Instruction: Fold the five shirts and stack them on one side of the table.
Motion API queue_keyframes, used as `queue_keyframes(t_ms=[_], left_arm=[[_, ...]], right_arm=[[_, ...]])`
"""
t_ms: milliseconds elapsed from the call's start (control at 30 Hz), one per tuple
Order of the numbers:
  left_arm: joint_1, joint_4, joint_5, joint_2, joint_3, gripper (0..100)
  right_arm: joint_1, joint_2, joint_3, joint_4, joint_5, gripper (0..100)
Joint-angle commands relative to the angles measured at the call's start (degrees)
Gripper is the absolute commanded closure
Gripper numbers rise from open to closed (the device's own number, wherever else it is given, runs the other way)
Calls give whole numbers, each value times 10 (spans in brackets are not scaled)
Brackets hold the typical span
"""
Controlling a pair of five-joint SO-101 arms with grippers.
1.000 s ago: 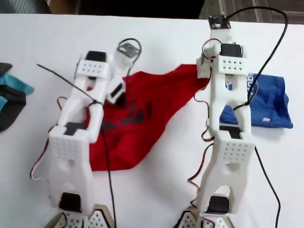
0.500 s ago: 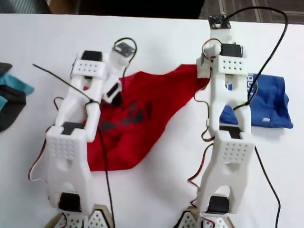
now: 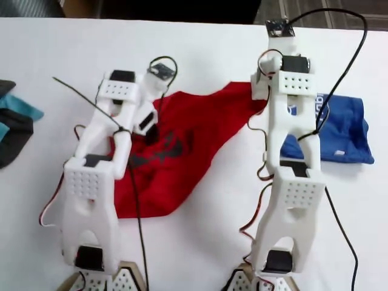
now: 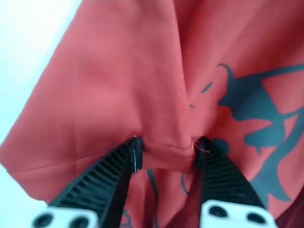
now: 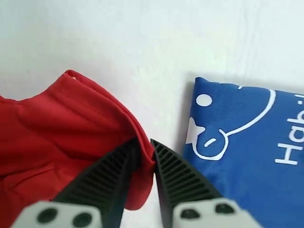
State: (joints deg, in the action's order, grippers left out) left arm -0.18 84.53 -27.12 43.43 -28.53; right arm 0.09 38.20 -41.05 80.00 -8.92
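At the left edge of the white bench (image 3: 206,48) lies a heap of dark and teal garments (image 3: 13,121), well apart from the rest. The left arm (image 3: 91,182) has its jaws part-closed on a raised fold at the hem of a red cotton shirt with a dark print (image 3: 182,139), spread between both arms. The right arm (image 3: 291,182), jaws almost together, pinches the red shirt's far corner, just beside a folded blue shirt with white lettering (image 3: 342,130) near the right edge. Bare bench runs along the far side.
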Motion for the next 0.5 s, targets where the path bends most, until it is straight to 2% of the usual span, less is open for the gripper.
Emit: queue_keyframes(t_ms=[0,133,267,333,467], left_arm=[[7,-3,-5,0,-14,793],[8,13,-2,-11,-44,823],[7,43,-1,-21,-90,983],[7,62,-1,-21,-114,957],[7,86,-2,-20,-150,975]], right_arm=[[5,-6,-25,-7,-4,978],[5,-6,-25,-7,-4,978],[5,-6,-25,-7,-4,978],[5,-6,-25,-7,-4,978],[5,-6,-25,-7,-4,978]])
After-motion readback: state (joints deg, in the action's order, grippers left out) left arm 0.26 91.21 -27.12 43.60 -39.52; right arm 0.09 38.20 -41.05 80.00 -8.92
